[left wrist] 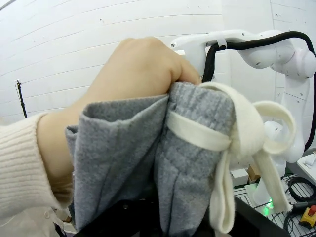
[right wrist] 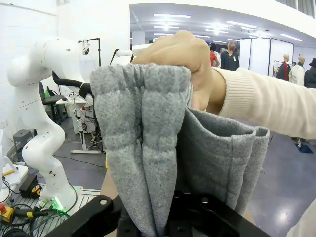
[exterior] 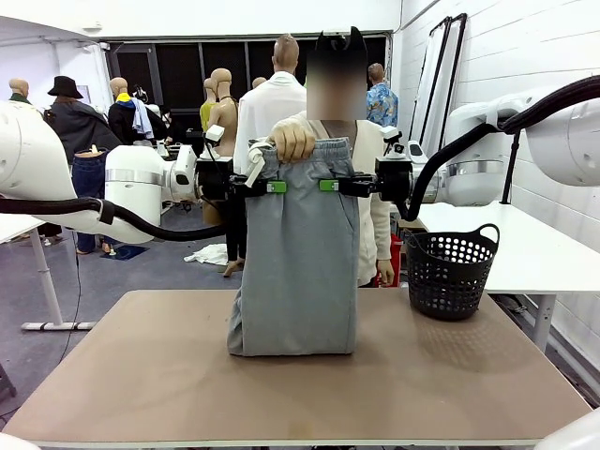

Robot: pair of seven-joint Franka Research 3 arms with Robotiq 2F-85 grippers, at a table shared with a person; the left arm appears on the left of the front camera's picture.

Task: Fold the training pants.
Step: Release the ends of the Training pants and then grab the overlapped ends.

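The light grey training pants (exterior: 295, 272) hang upright over the table's middle, and their lower end rests bunched on the top. A person's hand (exterior: 292, 141) grips the gathered waistband from above. My left gripper (exterior: 275, 186) pinches the pants' left edge just under the waistband, and my right gripper (exterior: 330, 185) pinches the right edge at the same height. In the left wrist view the grey cloth (left wrist: 123, 163) and its cream drawstring (left wrist: 237, 148) run down into the dark jaws below the hand (left wrist: 133, 74). The right wrist view shows the ribbed waistband (right wrist: 143, 138) likewise between the jaws.
A black perforated basket (exterior: 450, 272) stands on the brown table (exterior: 141, 375) at the right rear. The person in a cream cardigan stands right behind the pants at the far edge. A white table sits beyond the basket on the right.
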